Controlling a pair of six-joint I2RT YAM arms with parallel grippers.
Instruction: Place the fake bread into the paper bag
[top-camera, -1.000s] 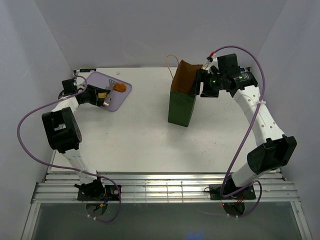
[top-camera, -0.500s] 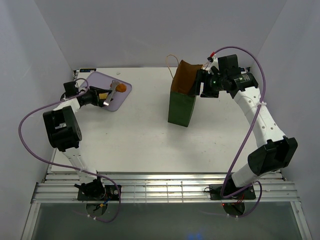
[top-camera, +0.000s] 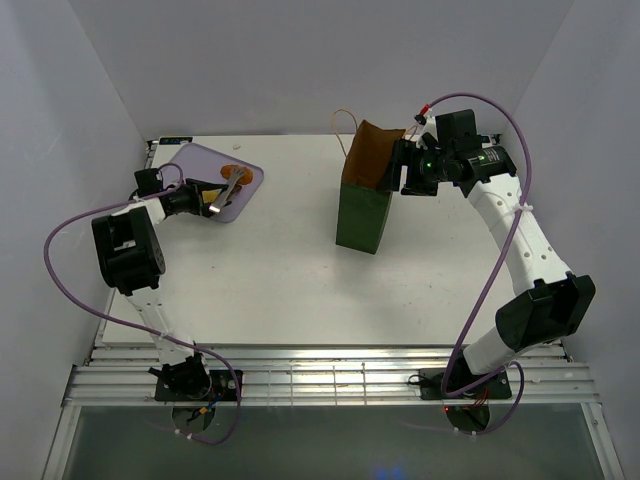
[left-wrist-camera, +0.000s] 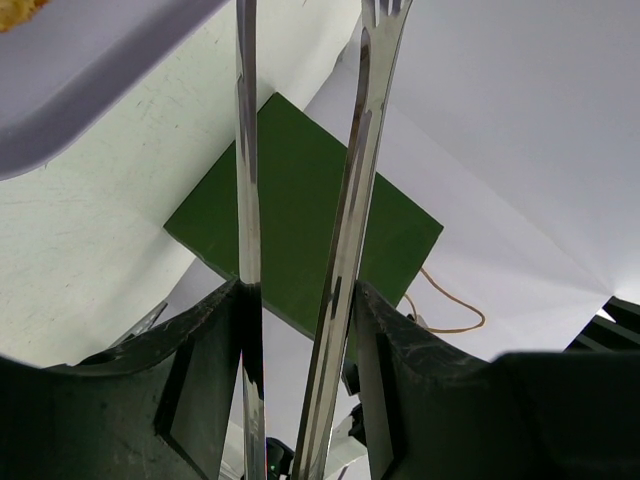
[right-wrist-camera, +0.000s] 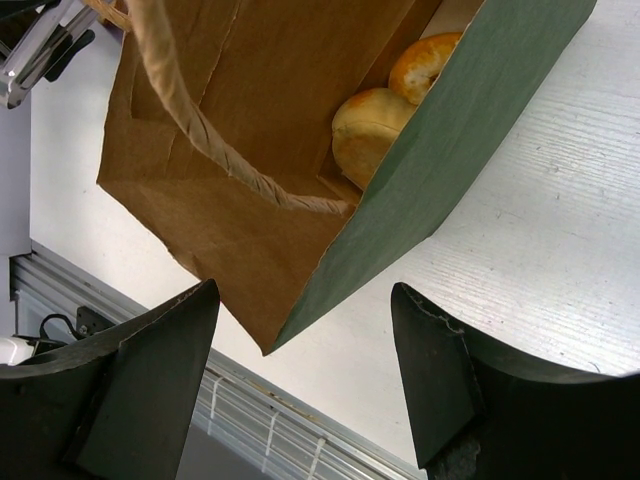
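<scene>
The paper bag (top-camera: 362, 205) stands upright mid-table, dark green outside and brown inside. In the right wrist view it (right-wrist-camera: 250, 120) holds a ring doughnut (right-wrist-camera: 425, 65) and a lumpy bun (right-wrist-camera: 370, 125). My right gripper (top-camera: 400, 165) is open at the bag's top right rim, and the rim's corner lies between its spread fingers (right-wrist-camera: 303, 290). My left gripper (top-camera: 200, 195) is half open around metal tongs (top-camera: 228, 188) over the lilac tray (top-camera: 190, 160). The tong tips are at an orange oval pastry (top-camera: 237, 172). A yellowish slice (top-camera: 207, 189) lies next to the gripper. The tong blades (left-wrist-camera: 355, 200) run between my fingers.
A tan string handle (top-camera: 343, 125) loops up behind the bag. White walls close in the table at the back and both sides. The slatted metal rail (top-camera: 330, 380) runs along the near edge.
The left arm has shifted and turned, swinging the tong tips back toward the orange pastry on the tray. The right arm and the bag have not moved.
</scene>
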